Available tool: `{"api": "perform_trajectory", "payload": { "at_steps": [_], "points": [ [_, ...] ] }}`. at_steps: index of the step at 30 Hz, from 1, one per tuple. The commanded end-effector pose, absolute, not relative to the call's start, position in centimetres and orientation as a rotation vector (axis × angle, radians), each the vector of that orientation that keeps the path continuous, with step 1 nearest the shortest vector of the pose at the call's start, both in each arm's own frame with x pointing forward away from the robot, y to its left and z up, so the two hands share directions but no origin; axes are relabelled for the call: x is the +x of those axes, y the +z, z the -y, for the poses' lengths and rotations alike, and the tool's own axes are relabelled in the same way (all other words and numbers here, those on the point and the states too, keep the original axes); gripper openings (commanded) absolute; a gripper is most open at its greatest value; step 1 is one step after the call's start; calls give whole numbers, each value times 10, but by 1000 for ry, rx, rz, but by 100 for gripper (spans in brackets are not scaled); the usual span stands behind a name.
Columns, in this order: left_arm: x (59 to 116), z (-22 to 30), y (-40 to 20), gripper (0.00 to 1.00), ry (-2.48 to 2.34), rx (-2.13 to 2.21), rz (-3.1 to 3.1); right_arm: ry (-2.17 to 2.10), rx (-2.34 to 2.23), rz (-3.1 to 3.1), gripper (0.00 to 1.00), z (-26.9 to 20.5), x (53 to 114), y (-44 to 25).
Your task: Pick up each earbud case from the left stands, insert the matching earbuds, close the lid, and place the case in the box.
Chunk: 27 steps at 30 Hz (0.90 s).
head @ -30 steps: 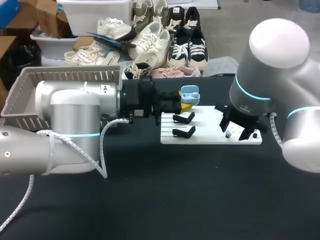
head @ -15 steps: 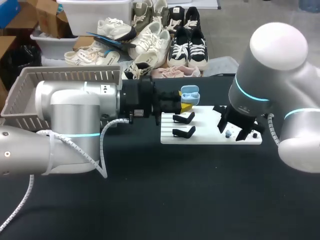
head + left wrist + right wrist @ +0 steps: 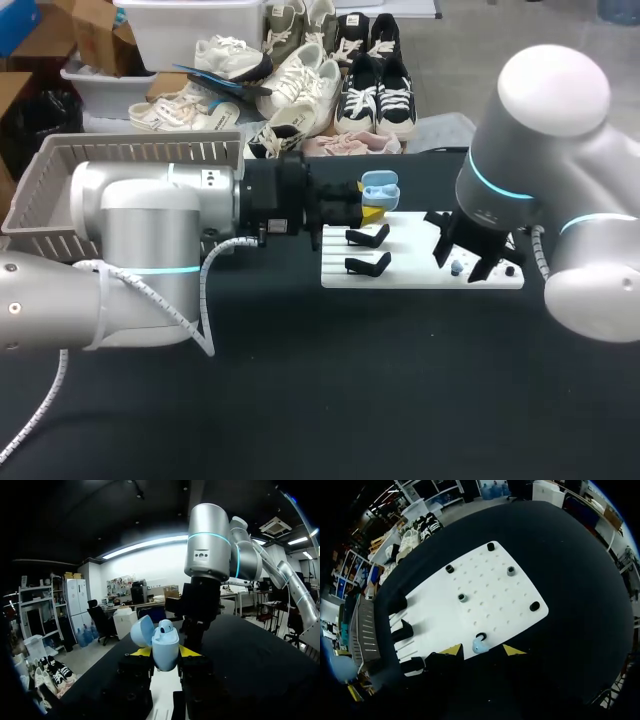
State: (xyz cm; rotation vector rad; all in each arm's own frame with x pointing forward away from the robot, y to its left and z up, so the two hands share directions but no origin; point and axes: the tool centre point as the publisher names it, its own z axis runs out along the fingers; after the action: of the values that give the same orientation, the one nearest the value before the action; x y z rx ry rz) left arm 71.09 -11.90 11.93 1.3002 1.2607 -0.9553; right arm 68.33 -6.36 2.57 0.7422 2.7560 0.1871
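Head view is showing the black table carrying everything. The left arm is lying across the table's left half, and the right arm is bending down from the right. A grey slatted basket is sitting at the table's far left corner, behind the left arm. A white pegboard is lying near the middle, with three free black stands standing on its left end.

The left gripper is clamping its fingers from two sides on the light blue earbud case, holding it upright above the pegboard's left end. Its lid is hanging open, and one seated earbud is showing in the top of the case.

The right gripper is hovering over the pegboard's near edge with its fingers standing apart. A loose light blue earbud is sitting on the board between the yellow tips, touching neither. Small dark pegs are dotting the board ahead of it.
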Motion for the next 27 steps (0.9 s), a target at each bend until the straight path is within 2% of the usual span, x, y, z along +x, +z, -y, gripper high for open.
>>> {"api": "perform_trajectory", "payload": {
  "at_steps": [1,15,21,27],
  "points": [
    [711,119,119,0,-956,1298,-1258,176,745,-2760,45,61,686,24],
    [711,119,119,0,-956,1298,-1258,177,743,-2761,37,62,689,22],
    [711,119,119,0,-956,1298,-1258,182,744,-2765,26,63,690,20],
    [711,119,119,0,-956,1298,-1258,183,745,-2769,25,62,691,18]
  ]
}}
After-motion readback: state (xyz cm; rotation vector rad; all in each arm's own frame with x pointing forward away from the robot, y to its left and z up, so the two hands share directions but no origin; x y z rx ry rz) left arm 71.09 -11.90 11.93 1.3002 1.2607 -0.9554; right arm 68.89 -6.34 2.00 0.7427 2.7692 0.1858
